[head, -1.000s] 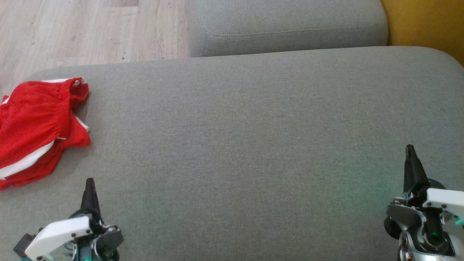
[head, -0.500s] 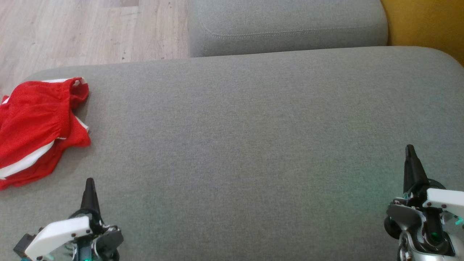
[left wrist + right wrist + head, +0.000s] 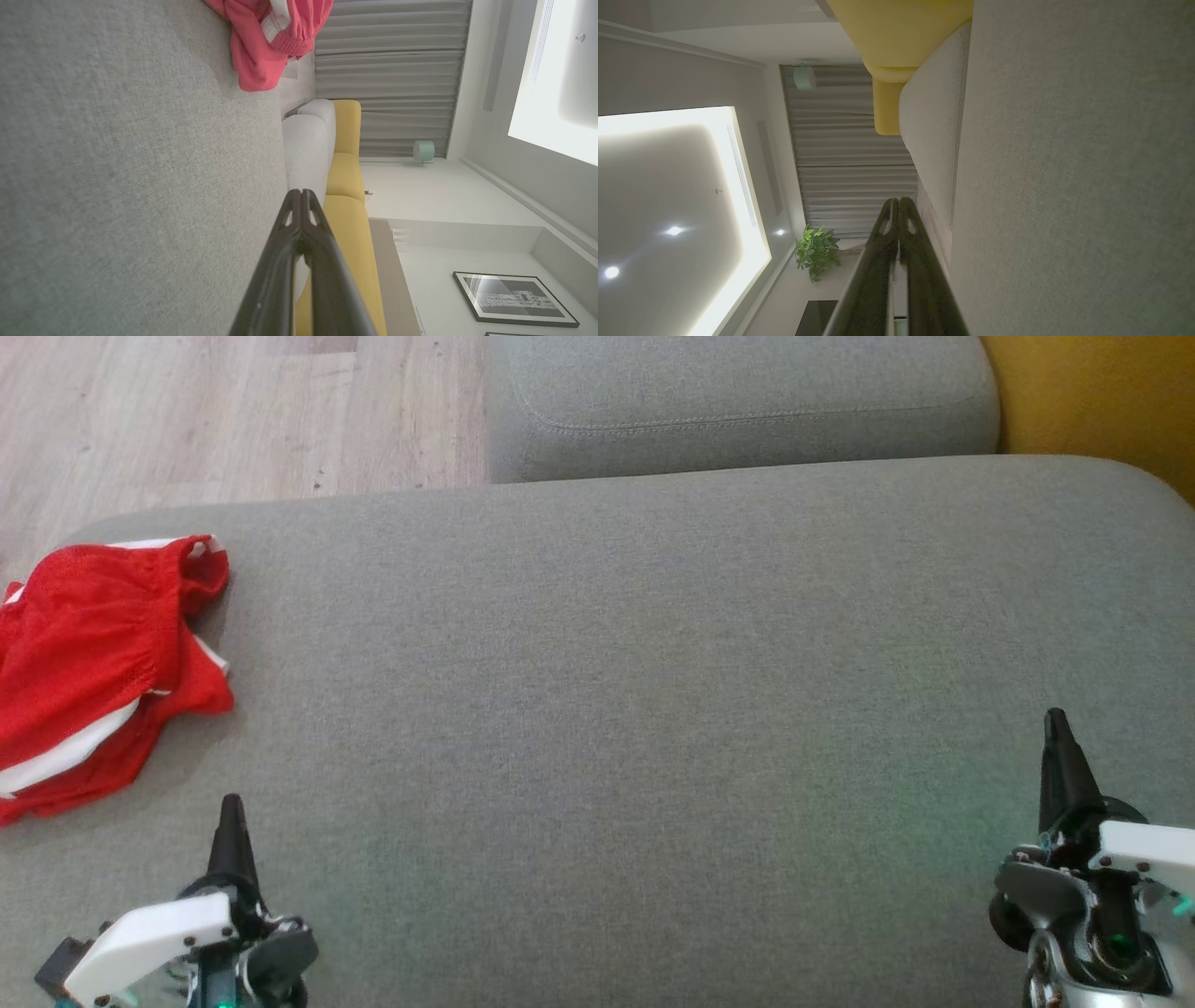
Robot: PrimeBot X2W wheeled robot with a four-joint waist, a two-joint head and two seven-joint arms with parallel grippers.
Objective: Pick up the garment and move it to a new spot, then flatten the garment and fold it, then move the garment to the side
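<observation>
Garment [image 3: 93, 663], one, red with white stripes, is lying crumpled on the grey cushion [image 3: 653, 709], ahead and to the left of the left gripper [image 3: 230, 807], not touching it, and well apart from the right gripper [image 3: 1055, 721]. Two grippers are showing, both with jaws pressed together, gripping nothing. A second cushion [image 3: 738, 401] is sitting beyond the jaws. Left wrist view is adding one framed picture [image 3: 509, 298]; right wrist view is adding one plant [image 3: 816, 252].

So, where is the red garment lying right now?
In the head view the red garment lies crumpled at the left edge of the grey cushion, ahead of the left gripper and apart from it.
</observation>
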